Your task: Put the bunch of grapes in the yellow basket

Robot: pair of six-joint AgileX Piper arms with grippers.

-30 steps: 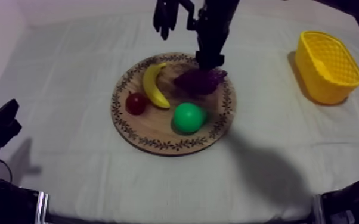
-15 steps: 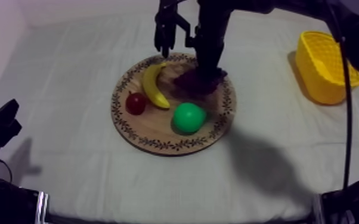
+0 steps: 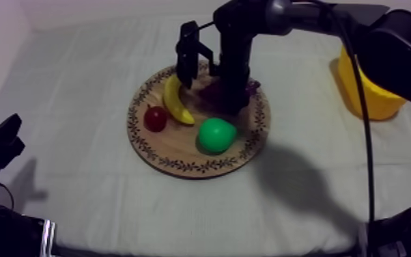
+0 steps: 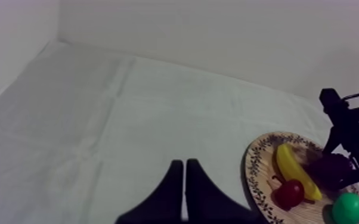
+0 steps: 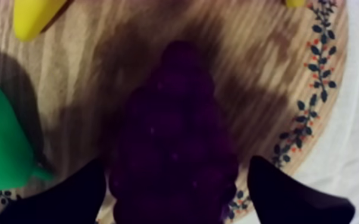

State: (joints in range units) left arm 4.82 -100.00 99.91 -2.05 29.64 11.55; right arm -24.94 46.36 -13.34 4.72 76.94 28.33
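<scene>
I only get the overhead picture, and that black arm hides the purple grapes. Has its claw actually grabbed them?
Observer: Not yet. In the right wrist view the right gripper is open, one finger at each side of the bunch of grapes, which lies on the wooden board.
Visitor: And the other arm's claw?
Observer: In the left wrist view the left gripper is shut on nothing, its fingers together over the cloth, apart from the board.

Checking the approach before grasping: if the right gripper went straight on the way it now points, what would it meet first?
Probably the bunch of grapes, lying between the open fingers of the right gripper; the wooden board comes next beneath, though depth is unclear.
</scene>
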